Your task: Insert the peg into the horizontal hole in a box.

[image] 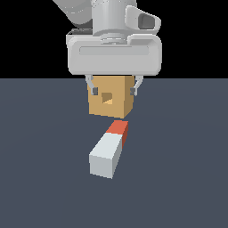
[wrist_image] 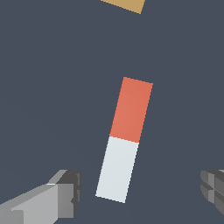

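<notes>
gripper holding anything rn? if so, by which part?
Nothing held. The gripper is open, its fingers apart and above the peg, which lies on the floor short of the box.

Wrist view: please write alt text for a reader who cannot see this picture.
A peg, half red and half pale grey, lies untouched on a dark floor between the two fingers of the open claw. One tan corner of the box shows beyond the peg's red end.

In the exterior view we face the box (image: 111,99) low and close, peg (image: 109,151) lying toward us. Our wrist view looks straight down between the fingers (wrist_image: 65,192). Both share peg and box.
</notes>
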